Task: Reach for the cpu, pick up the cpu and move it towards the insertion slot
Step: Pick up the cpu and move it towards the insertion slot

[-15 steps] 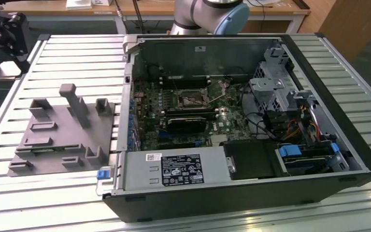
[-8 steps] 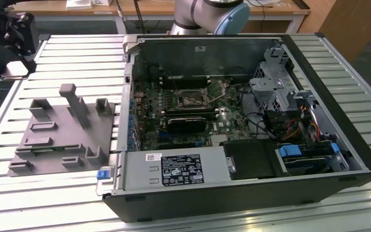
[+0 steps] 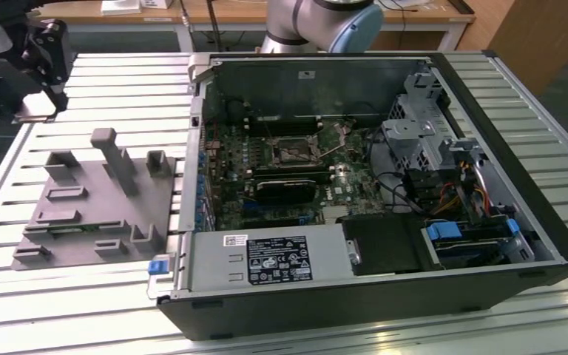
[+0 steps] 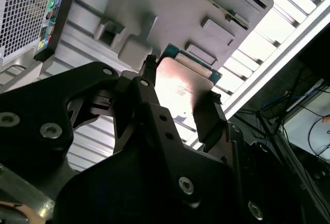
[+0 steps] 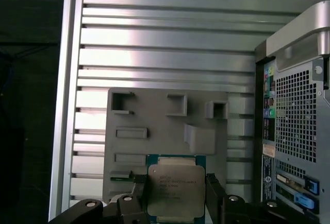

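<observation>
The cpu (image 5: 175, 180) is a flat square chip with a silvery top and a green edge, and my gripper (image 5: 175, 198) is shut on it, one black finger (image 5: 138, 189) on each side. In the second wrist view the cpu (image 4: 181, 87) sits between the same fingers (image 4: 210, 117), lifted above the grey fixture plate (image 4: 170, 7). In the exterior view my gripper (image 3: 45, 52) hangs high at the far left, beyond the fixture plate (image 3: 86, 214). The insertion slot (image 3: 291, 151) is a small square socket with a dark centre on the motherboard inside the open computer case (image 3: 363, 296).
The fixture plate (image 5: 154, 116) carries several upright grey blocks (image 3: 116, 159). The case's rear panel (image 5: 296, 105) stands beside the plate. Inside the case are a silvery-grey power supply (image 3: 274, 259), a drive cage (image 3: 417, 140) and cables. The slatted metal table (image 3: 116, 81) ends at the exterior view's left.
</observation>
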Tool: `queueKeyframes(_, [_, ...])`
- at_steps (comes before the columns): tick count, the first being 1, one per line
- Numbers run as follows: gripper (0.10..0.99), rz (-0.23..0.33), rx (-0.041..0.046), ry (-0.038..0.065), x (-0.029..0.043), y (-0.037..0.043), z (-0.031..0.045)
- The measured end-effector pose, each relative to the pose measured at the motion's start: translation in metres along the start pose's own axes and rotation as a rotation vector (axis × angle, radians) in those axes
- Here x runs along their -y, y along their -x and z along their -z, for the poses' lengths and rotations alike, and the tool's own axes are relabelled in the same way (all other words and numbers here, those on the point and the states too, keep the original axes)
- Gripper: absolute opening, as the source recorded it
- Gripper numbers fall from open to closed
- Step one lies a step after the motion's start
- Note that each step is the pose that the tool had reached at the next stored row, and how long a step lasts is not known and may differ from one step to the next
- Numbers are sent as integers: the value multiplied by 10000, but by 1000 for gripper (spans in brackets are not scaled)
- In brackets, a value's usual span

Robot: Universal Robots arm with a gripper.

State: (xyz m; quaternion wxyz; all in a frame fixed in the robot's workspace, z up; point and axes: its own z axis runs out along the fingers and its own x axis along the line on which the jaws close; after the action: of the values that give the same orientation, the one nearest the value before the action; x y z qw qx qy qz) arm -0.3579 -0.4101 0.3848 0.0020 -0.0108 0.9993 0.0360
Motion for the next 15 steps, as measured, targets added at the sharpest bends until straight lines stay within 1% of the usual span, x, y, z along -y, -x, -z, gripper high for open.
queueKeyframes(9, [541, 1, 23, 0, 3, 125, -4])
queueKeyframes(15, [541, 2, 30, -1, 6, 244, -6])
